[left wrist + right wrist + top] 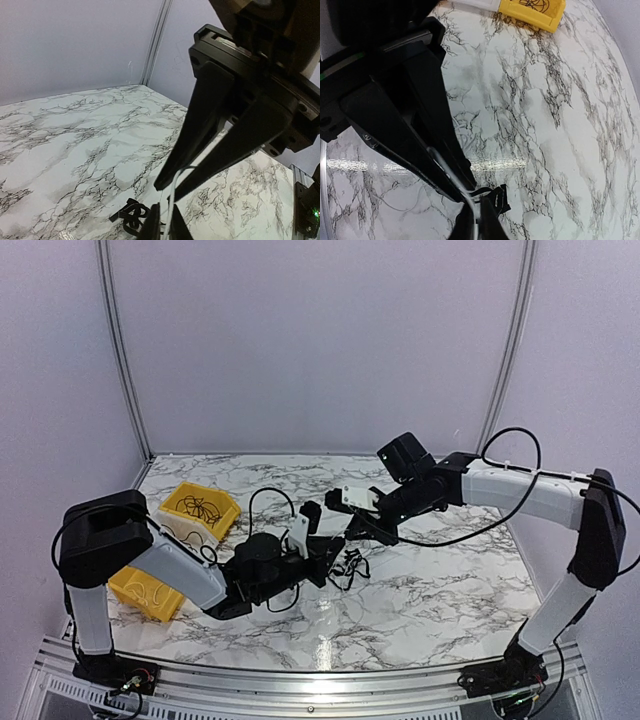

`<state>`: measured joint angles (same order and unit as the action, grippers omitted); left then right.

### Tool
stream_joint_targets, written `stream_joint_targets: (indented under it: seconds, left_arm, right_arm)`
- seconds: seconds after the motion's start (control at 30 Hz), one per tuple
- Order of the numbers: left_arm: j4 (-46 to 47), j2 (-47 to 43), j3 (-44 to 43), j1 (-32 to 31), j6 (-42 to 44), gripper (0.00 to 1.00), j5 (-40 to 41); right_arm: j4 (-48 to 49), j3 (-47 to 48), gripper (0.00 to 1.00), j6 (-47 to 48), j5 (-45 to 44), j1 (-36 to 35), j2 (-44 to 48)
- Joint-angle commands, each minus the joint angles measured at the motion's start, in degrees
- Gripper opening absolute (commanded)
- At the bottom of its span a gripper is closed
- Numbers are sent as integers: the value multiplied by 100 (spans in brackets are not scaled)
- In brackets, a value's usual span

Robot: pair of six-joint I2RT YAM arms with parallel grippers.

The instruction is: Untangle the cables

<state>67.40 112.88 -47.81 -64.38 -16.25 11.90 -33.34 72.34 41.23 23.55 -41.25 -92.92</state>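
Cables (350, 565) bunch between left jaws and right jaws, both pinching strands.

A robotics lab test cell: two robot arms, the left arm (180, 570) and the right arm (520, 490), are bolted to an aluminium rail (300, 680) along the near edge of a marble-patterned table (430, 610). Plain pale panels (320, 340) close in the far side and both flanks, held by slim metal posts (122, 350), with no furniture or decoration anywhere. On the left of the table sit two yellow plastic parts bins (200, 508), the sort used for sorting small items in workshops and labs.
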Motion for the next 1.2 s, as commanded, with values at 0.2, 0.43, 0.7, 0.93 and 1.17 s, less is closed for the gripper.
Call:
stream_joint_targets:
  seconds: [0.2,0.43,0.7,0.93,1.17]
  left_arm:
    - [-47,-442,605,-44,-40,27,232]
    - [-40,-500,693,-48,3,14,236]
    - [-18,-329,596,-48,-24,0,279]
    - [34,-223,832,-48,-286,0,461]
    - [143,-438,1022,-56,-226,0,520]
  right_arm:
    - [-158,568,0,-260,98,-33,382]
    - [-306,694,0,-338,51,-32,555]
    - [-454,970,0,-396,108,-37,656]
    - [-644,1604,0,-511,129,117,889]
    - [-681,1714,0,-543,103,213,916]
